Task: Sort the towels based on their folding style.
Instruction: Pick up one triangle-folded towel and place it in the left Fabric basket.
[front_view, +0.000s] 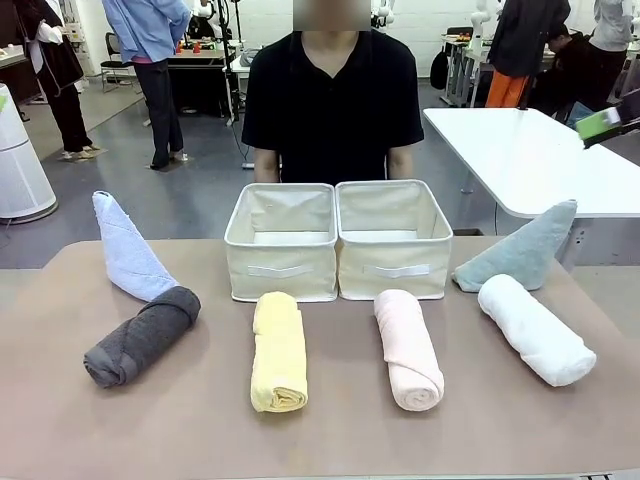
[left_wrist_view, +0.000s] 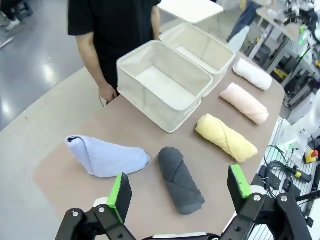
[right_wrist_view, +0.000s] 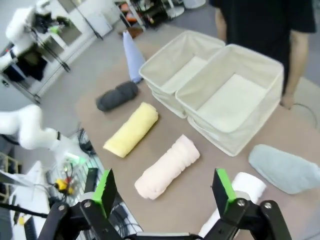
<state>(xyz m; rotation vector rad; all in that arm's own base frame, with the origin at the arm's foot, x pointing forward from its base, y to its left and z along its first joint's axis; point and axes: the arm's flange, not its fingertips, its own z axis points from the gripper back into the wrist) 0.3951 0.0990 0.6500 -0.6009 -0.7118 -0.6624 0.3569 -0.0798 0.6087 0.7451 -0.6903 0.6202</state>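
Observation:
Six towels lie on the brown table. Rolled ones: dark grey (front_view: 140, 338) (left_wrist_view: 180, 179) (right_wrist_view: 117, 95), yellow (front_view: 278, 350) (left_wrist_view: 226, 137) (right_wrist_view: 132, 129), pink (front_view: 408, 348) (left_wrist_view: 245, 102) (right_wrist_view: 167, 167) and white (front_view: 535, 328) (left_wrist_view: 252, 74) (right_wrist_view: 236, 200). Cone-folded ones: light blue (front_view: 127, 250) (left_wrist_view: 106, 156) (right_wrist_view: 132, 55) at the left and grey-blue (front_view: 521, 252) (right_wrist_view: 285, 167) at the right. My left gripper (left_wrist_view: 179, 192) hangs open, facing the dark grey roll. High up at the far right, my right gripper (right_wrist_view: 162, 192) is open and holds nothing.
Two beige fabric baskets (front_view: 281, 240) (front_view: 392, 238) stand side by side at the table's far middle, both with nothing inside. A person in a black shirt (front_view: 333, 95) stands right behind them, one hand (left_wrist_view: 107, 92) at the table edge. A white table (front_view: 530, 155) lies back right.

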